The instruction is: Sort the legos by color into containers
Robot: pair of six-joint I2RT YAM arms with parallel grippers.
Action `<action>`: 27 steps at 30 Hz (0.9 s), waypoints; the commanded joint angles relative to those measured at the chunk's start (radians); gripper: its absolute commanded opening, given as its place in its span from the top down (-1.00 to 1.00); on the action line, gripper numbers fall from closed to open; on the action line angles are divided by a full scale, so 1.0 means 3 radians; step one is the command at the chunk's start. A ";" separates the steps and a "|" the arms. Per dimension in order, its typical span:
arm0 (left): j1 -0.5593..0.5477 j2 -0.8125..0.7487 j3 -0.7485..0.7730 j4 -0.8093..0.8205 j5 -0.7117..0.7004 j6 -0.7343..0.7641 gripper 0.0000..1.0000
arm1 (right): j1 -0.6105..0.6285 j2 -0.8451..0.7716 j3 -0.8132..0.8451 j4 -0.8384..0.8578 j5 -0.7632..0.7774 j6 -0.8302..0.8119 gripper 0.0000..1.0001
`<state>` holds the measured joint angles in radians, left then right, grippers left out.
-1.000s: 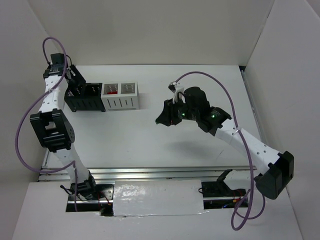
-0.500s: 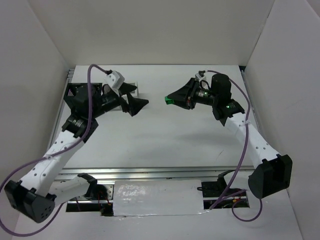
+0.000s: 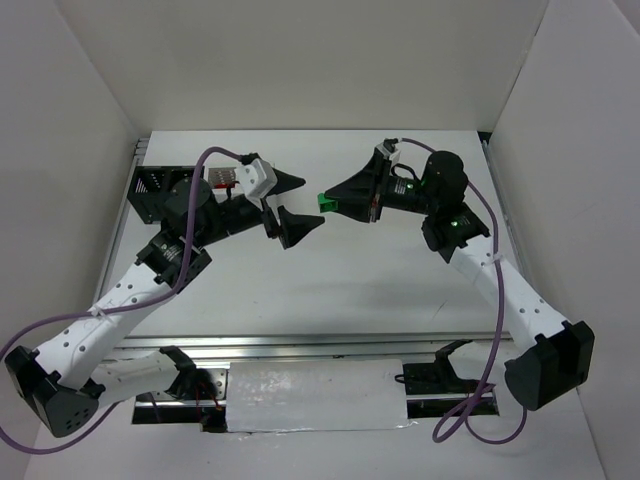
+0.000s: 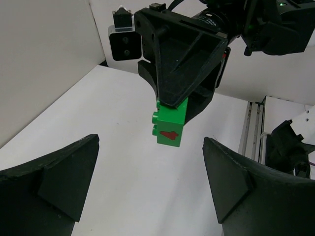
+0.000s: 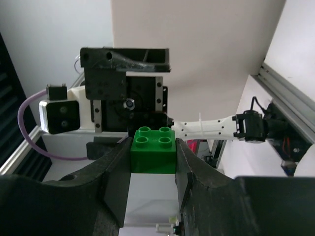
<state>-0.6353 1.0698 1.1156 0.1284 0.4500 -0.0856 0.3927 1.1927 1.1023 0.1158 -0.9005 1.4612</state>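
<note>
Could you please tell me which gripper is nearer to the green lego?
Right. The right gripper is shut on the green lego; the left gripper faces it, open, with the lego just ahead of its fingertips, untouched.

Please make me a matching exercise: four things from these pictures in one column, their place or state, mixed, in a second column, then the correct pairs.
1 left hand
2 right hand
3 green lego
4 black container

a at the far left of the table
b shut, gripping something
c open and empty
d held above the table

Pairs: 1-c, 2-b, 3-d, 4-a
</note>
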 commanded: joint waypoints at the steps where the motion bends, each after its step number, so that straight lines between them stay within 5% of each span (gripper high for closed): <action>1: -0.0030 0.0023 0.0193 0.0099 0.0100 0.0071 -0.96 | 0.0112 -0.0120 0.0120 0.0238 -0.0082 0.0115 1.00; 8: -0.0030 0.0090 0.0270 0.0191 0.0284 -0.0093 -0.65 | 0.0199 -0.0136 0.0125 0.0177 0.0000 0.0079 1.00; 11: -0.0030 0.0125 0.0315 0.0140 0.0382 -0.0073 -0.34 | 0.0209 -0.0141 0.0140 0.0181 0.0026 0.0074 1.00; 18: -0.0035 0.0228 0.0469 -0.0106 0.0459 -0.0062 0.93 | 0.0240 -0.0115 0.0202 0.0182 0.0026 0.0089 0.98; 21: -0.0030 0.0269 0.0505 -0.0142 0.0413 -0.0108 1.00 | 0.0240 -0.0090 0.0217 0.0212 0.0010 0.0094 0.92; 23: -0.0035 0.0279 0.0510 -0.0177 0.0311 -0.0113 1.00 | 0.0240 -0.0084 0.0237 0.0217 -0.0015 0.0084 0.37; 24: -0.0030 0.0279 0.0495 -0.0187 0.0189 -0.0113 1.00 | 0.0230 -0.0084 0.0237 0.0187 -0.0015 0.0038 -0.66; 25: -0.0035 0.0264 0.0484 -0.0208 -0.0202 -0.0108 1.00 | 0.0164 -0.0084 0.0227 0.0055 -0.0010 -0.0008 -0.98; 27: -0.0025 0.0269 0.0489 -0.0335 -0.0761 -0.0113 1.00 | 0.0052 -0.0100 0.0197 -0.0089 0.0025 -0.0186 -0.99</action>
<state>-0.6453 1.1431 1.2331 0.0429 0.4465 -0.1104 0.4389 1.1835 1.1221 0.1188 -0.8810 1.4708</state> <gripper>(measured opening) 0.379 0.984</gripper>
